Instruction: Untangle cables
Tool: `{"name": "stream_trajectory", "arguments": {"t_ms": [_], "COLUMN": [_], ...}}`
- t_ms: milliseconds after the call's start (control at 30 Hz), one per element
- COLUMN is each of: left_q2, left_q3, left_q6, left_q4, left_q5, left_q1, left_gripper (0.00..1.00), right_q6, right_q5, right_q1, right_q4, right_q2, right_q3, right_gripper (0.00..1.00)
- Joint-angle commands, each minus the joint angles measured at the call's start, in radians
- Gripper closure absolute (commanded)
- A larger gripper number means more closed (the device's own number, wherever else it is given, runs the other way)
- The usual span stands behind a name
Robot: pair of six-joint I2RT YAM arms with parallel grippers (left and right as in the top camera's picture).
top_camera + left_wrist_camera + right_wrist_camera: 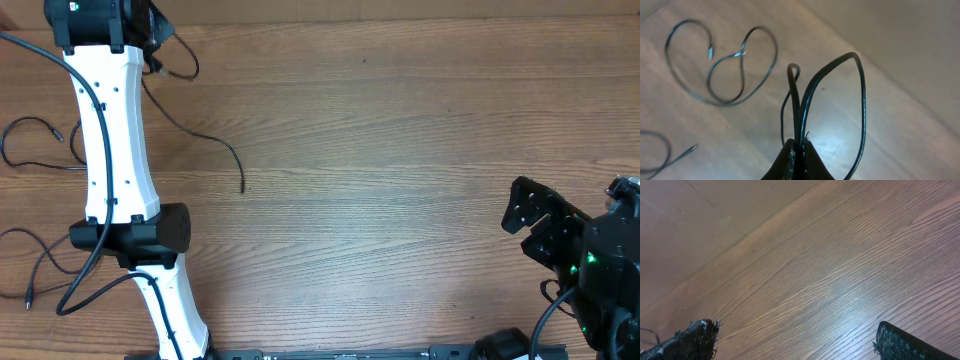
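Left hand (799, 150) sits at the far left corner of the table (400, 150), fingers pressed together on one of the cables. This held cable (863, 100) is pinched at a fold, so a doubled loop stands up out of the grip. In the overhead view its free length trails across the wood to a loose end well out from the arm. Right hand (795, 340) is at the near right with fingers wide apart and nothing between them, only bare wood below. Two more cords lie flat on the left side. The looped cable (720, 103) crosses itself, with both plug tips close together inside the curl. The third cable (682, 152) is only partly in frame, one tip showing. All three appear separate, none touching another. Handling, as a judgement: very light, thin and limp, holds a soft curve but no stiffness, smooth jacket likely to slide through a loose pinch, not fragile except perhaps at the plugs. Best hold is mid-length, or just behind a plug, where a tug will not kink it. No brand, label or writing is legible on any cord, arm or surface.
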Motion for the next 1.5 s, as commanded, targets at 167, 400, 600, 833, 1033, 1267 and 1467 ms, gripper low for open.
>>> {"name": "stream_trajectory", "arguments": {"t_ms": [167,400,600,833,1033,1267,1467], "left_q2": [-0.005,-0.005,-0.005,-0.004,-0.002,-0.002,-0.002], "left_q3": [0.011,0.011,0.011,-0.055,-0.203,-0.414,-0.530], "left_q6": [0.147,0.135,-0.059,0.017,-0.011,-0.031,-0.031], "left_q4": [0.214,0.118,-0.158,-0.156,-0.155,-0.113,-0.040], "left_q5": [-0.019,0.003,0.003,0.206,0.137,0.089,0.100], "left_q1": [0.009,0.006,0.006,0.006,0.006,0.006,0.006], "left_gripper": [0.96,0.96,0.96,0.96,0.96,0.55,0.00], "right_q6": [0.004,0.004,0.004,0.004,0.003,0.003,0.003], "right_q5": [-0.015,-0.014,-0.015,-0.026,-0.048,-0.048,-0.048], "right_q1": [-0.003,-0.003,-0.003,-0.003,-0.003,-0.003,-0.003], "right_q4": [-0.001,0.001,0.020,0.018,0.008,0.007,0.008], "right_q2": [-0.006,-0.006,-0.004,-0.004,-0.004,-0.004,-0.004], "right_q3": [0.025,0.025,0.025,0.025,0.025,0.025,0.025], "right_gripper": [0.00,0.00,0.00,0.00,0.00,0.00,0.00]}}
